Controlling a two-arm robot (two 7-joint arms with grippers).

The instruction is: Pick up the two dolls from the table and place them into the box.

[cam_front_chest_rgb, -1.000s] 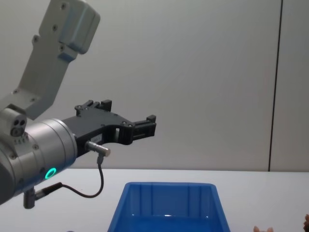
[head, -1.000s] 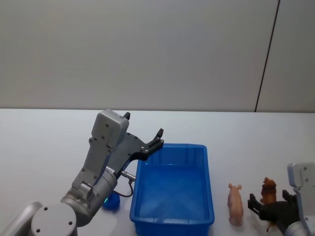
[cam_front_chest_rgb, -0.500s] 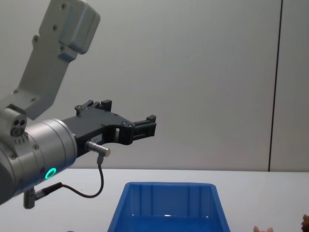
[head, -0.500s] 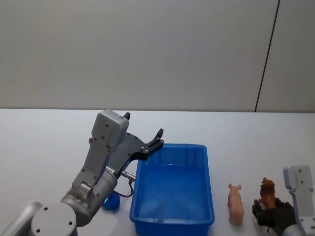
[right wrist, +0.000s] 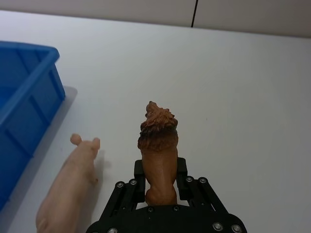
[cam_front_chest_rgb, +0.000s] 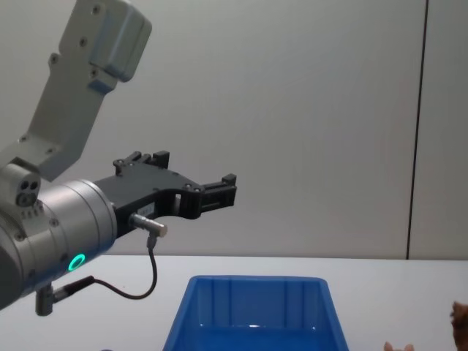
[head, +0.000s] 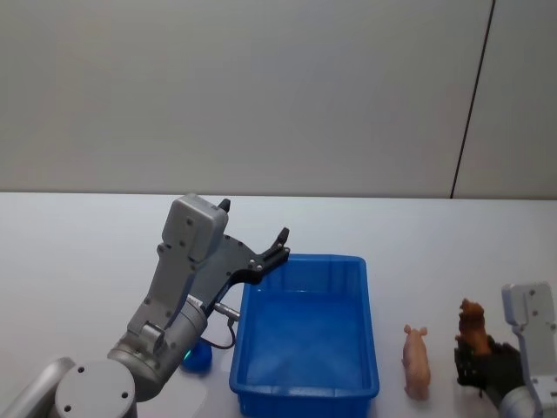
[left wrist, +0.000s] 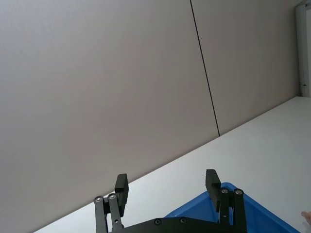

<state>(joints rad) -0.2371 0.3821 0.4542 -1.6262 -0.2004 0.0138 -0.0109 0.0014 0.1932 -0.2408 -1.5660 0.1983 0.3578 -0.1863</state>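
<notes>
White table point(head: 78, 261) spreads under everything. Nearest, on the right, the right gripper point(right wrist: 160, 169) is clamped on the brown doll point(right wrist: 158, 141), whose hind end is visible between the fingers. The doll stands on end, head up, and whether it touches the table I cannot tell. Just left of it, and apart, the pig point(head: 417, 361) lies on the table, long axis near to far, snout away from the robot. Left again, the box point(head: 305, 396) shows a bare blue floor, both dolls outside it. By its far left corner the left gripper point(left wrist: 166, 180) hangs with fingers spread.
</notes>
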